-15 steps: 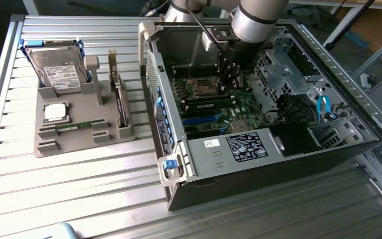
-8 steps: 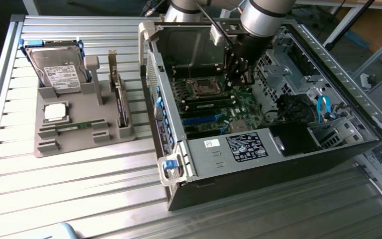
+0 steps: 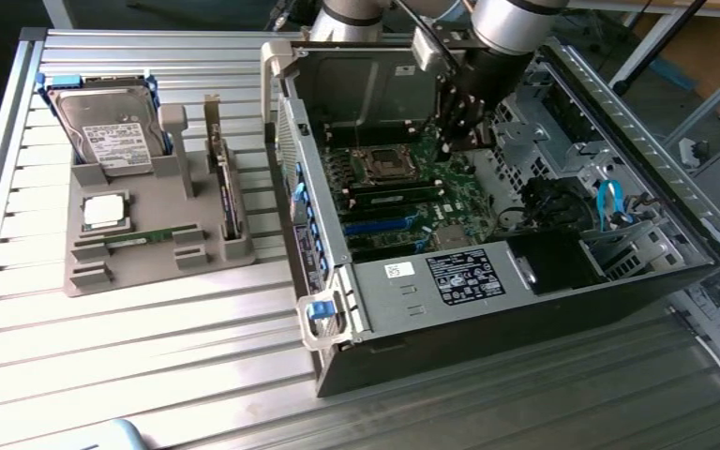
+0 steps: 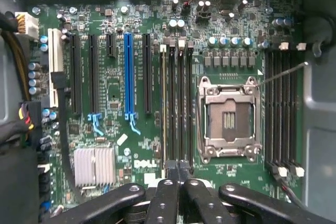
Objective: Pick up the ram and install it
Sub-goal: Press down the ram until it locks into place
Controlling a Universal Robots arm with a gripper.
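Open computer case lies on its side on the slatted table, with the arm reaching in over the motherboard. The grey parts tray sits well apart, towards the exterior view's left.

Wrist view: the bank of long memory slots runs between the expansion slots and the empty CPU socket. The slot at the edge of that bank, nearest the expansion slots, carries a thin pale-edged strip along its length. I take this to be the ram, standing in its slot. I can't confirm it is fully seated.

Gripper is clenched, fingertips together with nothing between them, poised at one end of the slot bank, just beside the ram rather than over it.

Judgement: the step in hand is seating. To do it well, I'd centre the closed tips on the stick's top edge. Press straight down without tilt, one end and then the other, and check the end latches. An off-line push risks loading a neighbouring empty slot.
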